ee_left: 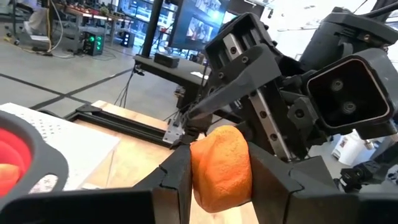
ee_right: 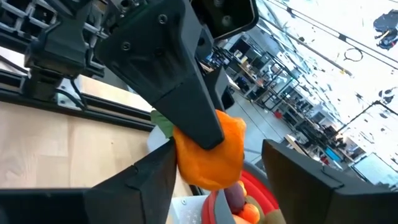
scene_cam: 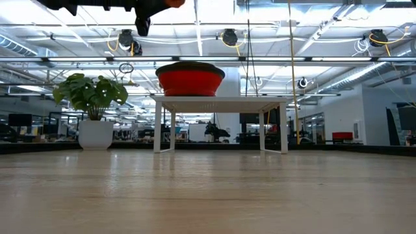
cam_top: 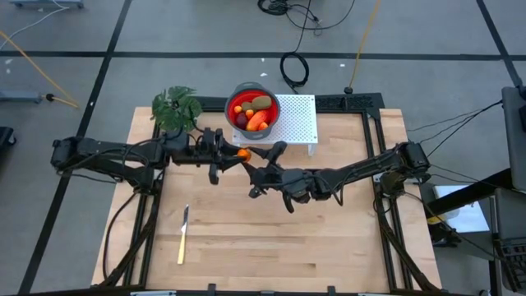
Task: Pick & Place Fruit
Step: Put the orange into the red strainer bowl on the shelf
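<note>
Handover in mid-air above the pale wooden worktop [cam_top: 271,238]! The left claw [cam_top: 233,154] pinches a small, dimpled orange fruit [ee_left: 221,167] between its dark fingers, just in front of the grey-rimmed red bowl [cam_top: 233,99] on the white perforated stand [cam_top: 300,123]. The right claw [cam_top: 256,170] sits right against it with fingers spread, one clearly off the fruit in its own wrist view. My read: the right arm should back straight out without nudging the fruit, then the left carries it over the bowl's rim and lets go low. A pale-yellow knife [cam_top: 182,238] lies near the front, a green leafy plant [cam_top: 175,105] at the back-left corner. Beyond, a bright open lab with ceiling lights.
</note>
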You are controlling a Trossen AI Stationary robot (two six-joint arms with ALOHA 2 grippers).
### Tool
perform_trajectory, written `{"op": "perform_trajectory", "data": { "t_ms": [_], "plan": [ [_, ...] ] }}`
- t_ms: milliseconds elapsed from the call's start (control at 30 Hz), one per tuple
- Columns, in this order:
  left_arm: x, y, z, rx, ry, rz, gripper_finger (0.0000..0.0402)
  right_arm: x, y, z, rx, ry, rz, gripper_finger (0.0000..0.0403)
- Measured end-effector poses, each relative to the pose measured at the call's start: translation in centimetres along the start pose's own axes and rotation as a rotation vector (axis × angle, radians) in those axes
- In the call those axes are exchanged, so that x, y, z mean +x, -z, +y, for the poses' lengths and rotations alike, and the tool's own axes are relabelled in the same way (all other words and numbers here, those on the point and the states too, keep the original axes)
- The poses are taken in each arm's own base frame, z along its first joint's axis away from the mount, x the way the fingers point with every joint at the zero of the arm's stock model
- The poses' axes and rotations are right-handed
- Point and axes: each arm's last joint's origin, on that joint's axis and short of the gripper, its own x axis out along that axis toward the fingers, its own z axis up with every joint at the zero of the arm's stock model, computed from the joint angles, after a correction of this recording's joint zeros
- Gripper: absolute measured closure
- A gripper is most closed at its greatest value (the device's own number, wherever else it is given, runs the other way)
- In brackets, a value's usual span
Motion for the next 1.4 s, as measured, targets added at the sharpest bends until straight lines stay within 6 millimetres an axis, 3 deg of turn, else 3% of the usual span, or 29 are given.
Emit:
{"op": "perform_trajectory", "data": {
  "t_ms": [300, 500, 700, 967, 1100, 1400],
  "plan": [
    [-0.5, -1.0, 2.3, 0.037, -0.100, -0.049, 0.0284, -0.5, -0.1, 0.4, 0.029, -0.015, 0.007, 0.0138],
    [-0.9, -1.8, 4.0, 0.112, -0.175, -0.082, 0.0284, -0.3, 0.4, 0.3, 0.074, 0.035, 0.072, 0.0147],
    [-0.9, -3.8, 4.8, 0.219, -0.248, -0.047, 0.0284, -0.7, 1.3, -1.1, 0.150, -0.013, 0.161, 0.0204],
    [0.8, -6.4, 7.0, 0.330, -0.357, 0.084, 0.0284, -1.5, 2.1, -3.8, 0.212, -0.160, 0.225, 0.0326],
    [1.8, -7.0, 8.8, 0.340, -0.411, 0.142, 0.0284, -2.3, 3.5, -5.0, 0.249, -0.259, 0.223, 0.0385],
    [3.4, -7.9, 13.3, 0.289, -0.527, 0.264, 0.0284, -5.4, 6.7, -9.2, 0.448, -0.467, 0.121, 0.0401]
  ]
}}
